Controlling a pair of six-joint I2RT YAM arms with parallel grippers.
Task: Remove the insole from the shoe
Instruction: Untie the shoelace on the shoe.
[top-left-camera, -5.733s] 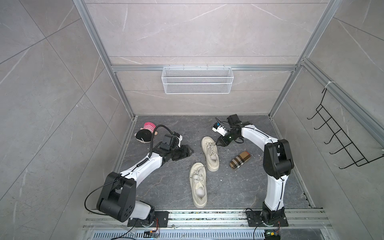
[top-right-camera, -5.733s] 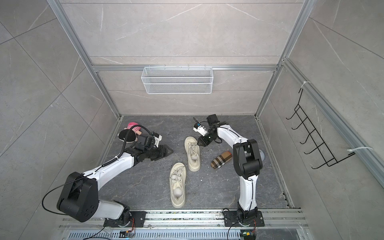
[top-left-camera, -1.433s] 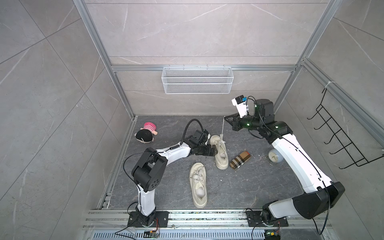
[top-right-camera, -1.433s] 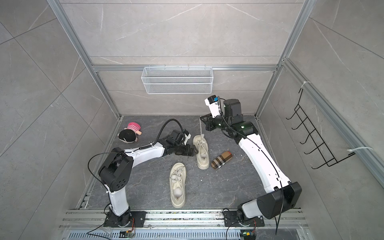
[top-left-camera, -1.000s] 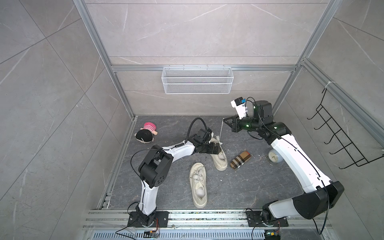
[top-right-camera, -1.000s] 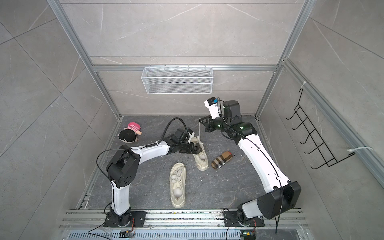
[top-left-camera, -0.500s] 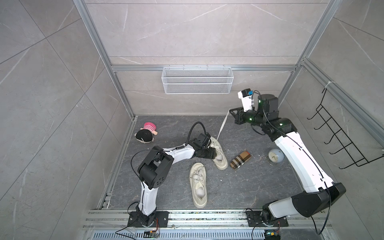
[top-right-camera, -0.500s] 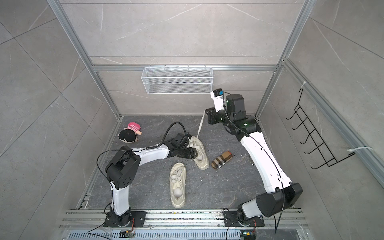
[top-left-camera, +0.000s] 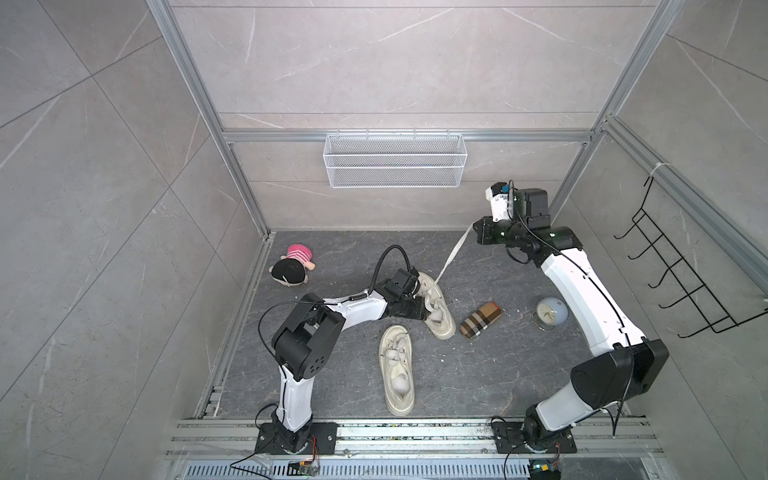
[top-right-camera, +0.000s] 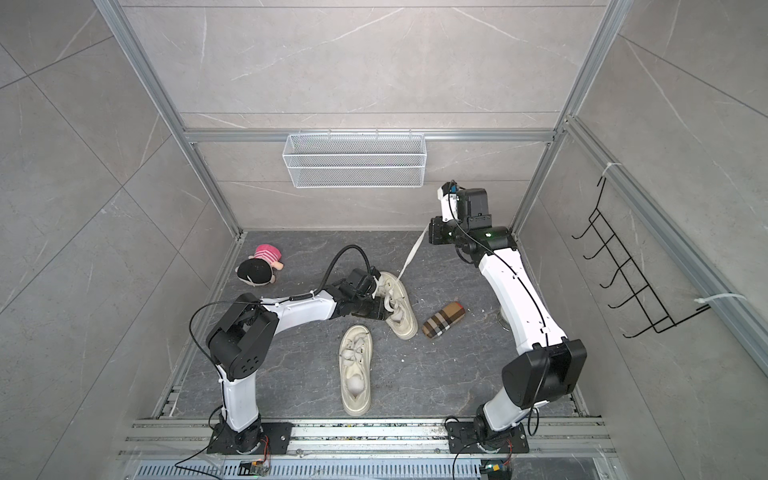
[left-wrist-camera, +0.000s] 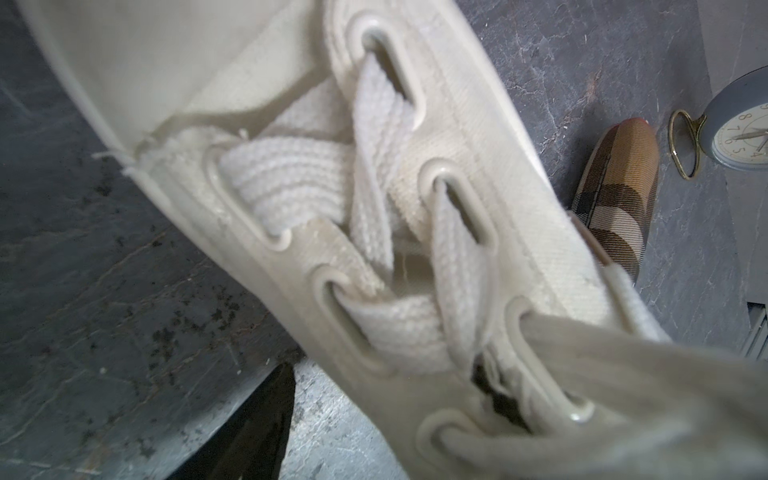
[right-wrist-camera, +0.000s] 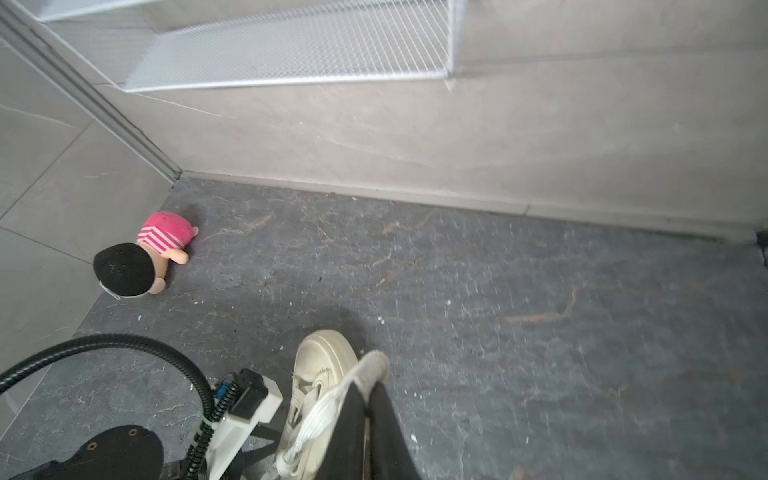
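Right hand aloft, pinching lace stretched taut from shoe; left hand against shoe's midsection on floor; whether it clamps, cannot tell.

The cream lace-up shoe lies on the dark floor, toe toward the back wall, heel swung rightward; one wide flat lace rises taut from its eyelets; its insole cannot be seen
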